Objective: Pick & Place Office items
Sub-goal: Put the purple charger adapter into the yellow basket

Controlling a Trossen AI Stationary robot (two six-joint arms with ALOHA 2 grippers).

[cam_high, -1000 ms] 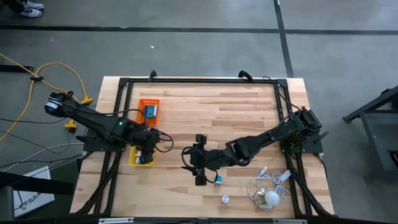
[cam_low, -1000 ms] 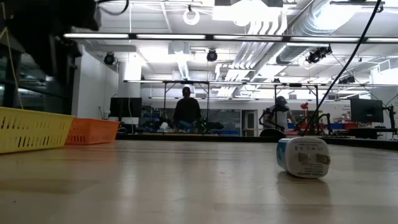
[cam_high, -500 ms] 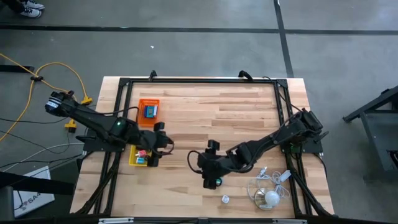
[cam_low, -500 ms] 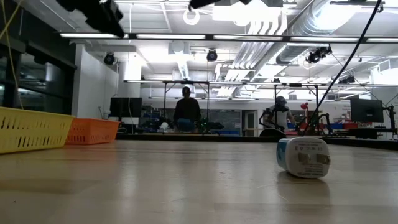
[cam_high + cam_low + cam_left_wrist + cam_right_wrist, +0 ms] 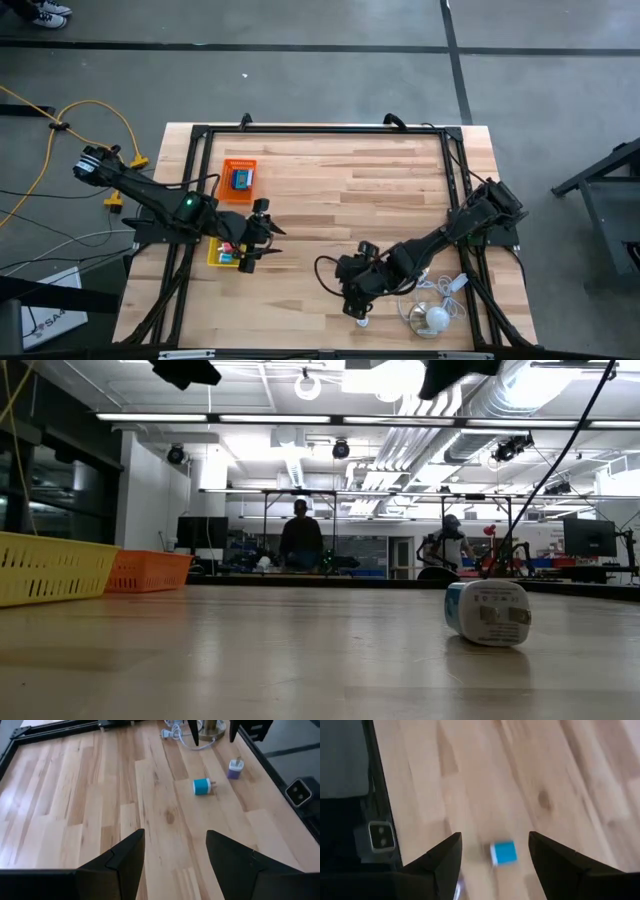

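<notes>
A teal block (image 5: 202, 786) and a purple-and-white block (image 5: 235, 768) lie on the bare wood near the table's near edge. The purple-and-white one also shows in the high view (image 5: 362, 320). In the right wrist view the teal block (image 5: 503, 853) lies below and ahead of my open right gripper (image 5: 492, 870), between the lines of its two fingers and apart from them. My right gripper (image 5: 355, 300) hovers above it. My left gripper (image 5: 256, 246) is open and empty, just right of the yellow tray (image 5: 222, 256), which holds small coloured bits.
An orange tray (image 5: 240, 165) with a blue item (image 5: 242, 180) sits beyond the yellow one. The white cable bundle with its round piece (image 5: 432, 312) lies at the near right corner. One plug-like block (image 5: 487, 612) lies on its side in the low view. Open wood fills the table's middle.
My right gripper has swung from the table's middle toward the near edge and the right, turning as it went, and now stands over the teal block. My left gripper has moved off the yellow tray toward the table's right and risen.
</notes>
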